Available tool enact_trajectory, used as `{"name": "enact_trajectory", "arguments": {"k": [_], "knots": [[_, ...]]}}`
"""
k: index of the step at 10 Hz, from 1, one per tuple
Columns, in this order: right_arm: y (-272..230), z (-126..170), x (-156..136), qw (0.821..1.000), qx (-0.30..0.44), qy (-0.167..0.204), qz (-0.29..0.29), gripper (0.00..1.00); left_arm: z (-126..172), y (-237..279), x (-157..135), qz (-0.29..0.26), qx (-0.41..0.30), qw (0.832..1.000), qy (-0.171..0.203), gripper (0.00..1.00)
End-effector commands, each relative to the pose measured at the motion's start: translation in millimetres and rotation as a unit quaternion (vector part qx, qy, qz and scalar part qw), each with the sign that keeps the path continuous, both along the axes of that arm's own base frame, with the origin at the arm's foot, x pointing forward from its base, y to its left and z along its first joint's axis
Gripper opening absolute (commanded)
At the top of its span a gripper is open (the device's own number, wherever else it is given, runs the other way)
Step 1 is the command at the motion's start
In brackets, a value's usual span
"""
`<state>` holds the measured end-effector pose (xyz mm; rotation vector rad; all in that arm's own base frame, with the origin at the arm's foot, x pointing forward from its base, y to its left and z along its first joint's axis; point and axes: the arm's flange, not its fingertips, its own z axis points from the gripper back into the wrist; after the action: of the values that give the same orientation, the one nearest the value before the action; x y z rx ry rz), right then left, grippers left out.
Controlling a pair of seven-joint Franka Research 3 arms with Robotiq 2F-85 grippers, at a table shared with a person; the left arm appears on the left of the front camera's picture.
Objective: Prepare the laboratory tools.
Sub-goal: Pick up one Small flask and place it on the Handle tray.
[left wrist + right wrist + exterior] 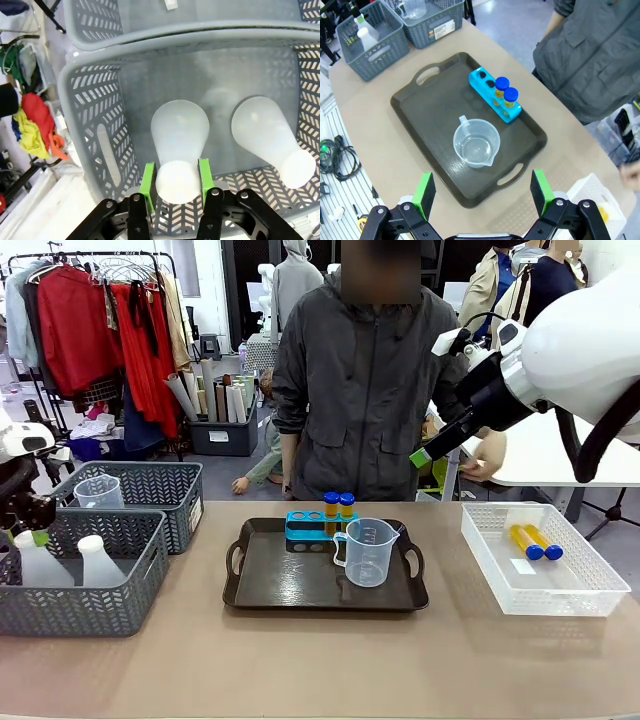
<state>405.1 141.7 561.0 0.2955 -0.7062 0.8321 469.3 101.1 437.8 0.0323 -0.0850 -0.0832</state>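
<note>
Down inside the near grey mesh basket [95, 110], the left gripper [175, 182] pinches the neck of a translucent conical flask [179, 135]. The pick-up seems under way. Next comes a straight lift clear of the wall, toward the tray [435, 105]. The right gripper [483, 191] hovers open.

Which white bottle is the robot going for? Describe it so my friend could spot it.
Start at the nearer grey mesh basket on the robot's left of the table. Two white conical flasks stand in it; the one meant is the outer flask, farther from the tray. Unlike its neighbour, its neck sits between the left gripper's green pads.
</note>
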Motion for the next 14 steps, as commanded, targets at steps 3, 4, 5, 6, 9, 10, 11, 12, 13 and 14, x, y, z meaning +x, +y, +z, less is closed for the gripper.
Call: {"name": "enact_trajectory", "arguments": {"k": [3,4,5,6,9,10,11,12,13,14], "knots": [[-0.2,1.1,-0.7,1.0,0.006,0.001,0.004,1.0,58.2,-17.8,-13.6,-0.007,-0.005,1.0,-0.01,0.0],[-0.2,1.1,-0.7,1.0,0.006,0.001,0.004,1.0,90.6,-30.6,-22.3,-0.02,-0.011,1.0,-0.012,0.0],[-0.2,1.1,-0.7,1.0,0.006,0.001,0.004,1.0,122.3,-46.6,-29.2,-0.035,0.018,0.999,-0.019,0.0],[-0.2,1.1,-0.7,1.0,0.006,0.001,0.004,1.0,154.2,-65.5,-33.5,-0.046,0.043,0.998,-0.023,0.0],[-0.2,1.1,-0.7,1.0,0.006,0.001,0.004,1.0,242.3,-134.2,-35.7,-0.145,0.067,0.983,-0.086,0.0],[-0.2,1.1,-0.7,1.0,0.006,0.001,0.004,1.0,262.6,-157.5,-33.7,-0.176,0.078,0.976,-0.101,0.0],[-0.2,1.1,-0.7,1.0,0.006,0.001,0.004,1.0,278.9,-179.9,-31.7,-0.204,0.094,0.968,-0.107,0.0],[-0.2,1.1,-0.7,1.0,0.006,0.001,0.004,1.0,294.9,-205.6,-31.3,-0.237,0.101,0.959,-0.115,0.0],[-0.2,1.1,-0.7,1.0,0.006,0.001,0.004,1.0,305.5,-228.0,-32.0,-0.26,0.106,0.953,-0.114,0.0],[-0.2,1.1,-0.7,1.0,0.006,0.001,0.004,1.0,311.8,-246.6,-31.5,-0.282,0.116,0.945,-0.116,0.0]]}}
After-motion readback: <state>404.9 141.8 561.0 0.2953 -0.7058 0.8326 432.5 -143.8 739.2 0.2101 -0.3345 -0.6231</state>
